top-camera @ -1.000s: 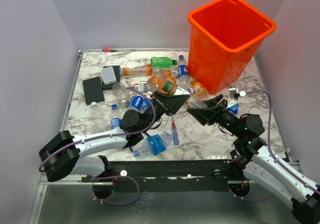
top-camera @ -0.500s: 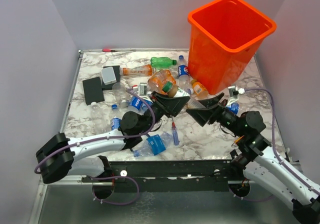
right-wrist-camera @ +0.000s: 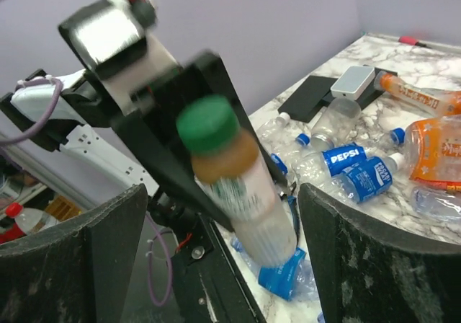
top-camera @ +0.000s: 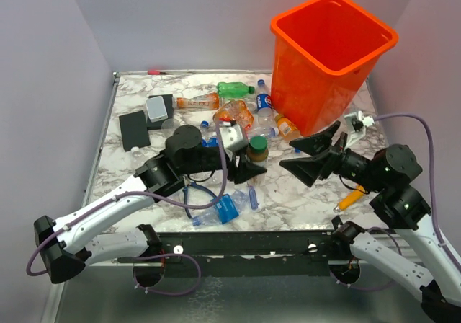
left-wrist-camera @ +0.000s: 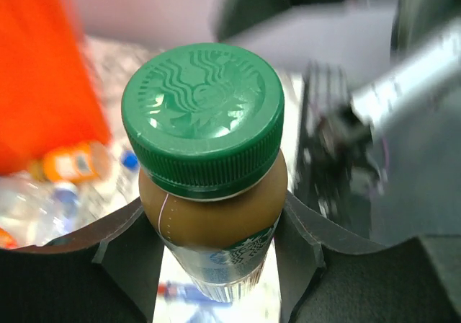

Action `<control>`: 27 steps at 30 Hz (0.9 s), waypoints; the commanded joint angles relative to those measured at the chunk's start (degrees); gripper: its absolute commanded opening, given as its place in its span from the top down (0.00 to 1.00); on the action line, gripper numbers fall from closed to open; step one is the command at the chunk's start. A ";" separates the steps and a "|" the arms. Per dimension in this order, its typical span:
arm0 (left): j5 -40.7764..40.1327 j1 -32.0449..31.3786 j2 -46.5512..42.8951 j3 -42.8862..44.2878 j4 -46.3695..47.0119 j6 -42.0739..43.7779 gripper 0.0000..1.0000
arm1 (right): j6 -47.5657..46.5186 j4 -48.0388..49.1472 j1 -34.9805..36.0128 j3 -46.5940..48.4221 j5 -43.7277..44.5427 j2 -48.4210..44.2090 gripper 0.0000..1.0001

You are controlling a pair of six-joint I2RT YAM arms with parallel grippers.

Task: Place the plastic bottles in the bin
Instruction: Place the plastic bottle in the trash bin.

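My left end effector [left-wrist-camera: 220,254] is clamped partway closed around the brown plastic bottle with a green cap [left-wrist-camera: 209,193], cap up, above the marble desk [top-camera: 302,193]. My right end effector [top-camera: 292,155] faces it, spread wide and holding nothing, between that bottle and the one tall orange plastic bin [top-camera: 317,85]. Beneath lies one blue-and-red screwdriver [top-camera: 252,195]. Behind, the heap of plastic bottles [top-camera: 241,114] is too tangled to count. I see one green bottle [top-camera: 235,89] and two black square pads [top-camera: 134,130].

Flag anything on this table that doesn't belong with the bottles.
Tools sit where only bottles belong, among them blue-handled pliers and a screwdriver, near the front edge of the table. A crumpled blue-labelled bottle lies between them.
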 commanded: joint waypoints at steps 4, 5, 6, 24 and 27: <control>20.33 0.87 3.31 -3.79 -15.37 15.08 1.00 | 0.47 0.31 0.22 5.43 -7.89 10.16 0.18; 21.28 1.17 3.53 -3.89 -15.32 15.20 1.00 | 0.00 -0.73 0.21 6.16 -7.92 11.17 0.19; 22.09 1.51 3.71 -3.98 -15.30 15.45 1.00 | -0.37 -1.70 0.22 6.75 -7.77 11.92 0.20; 23.23 6.25 7.78 -5.55 -1.01 -0.53 1.00 | 0.96 -3.85 1.80 3.20 -9.95 15.88 0.22; 24.44 6.34 8.62 -4.32 -1.00 -1.70 1.00 | 0.24 -4.82 2.33 3.04 -6.50 16.29 0.23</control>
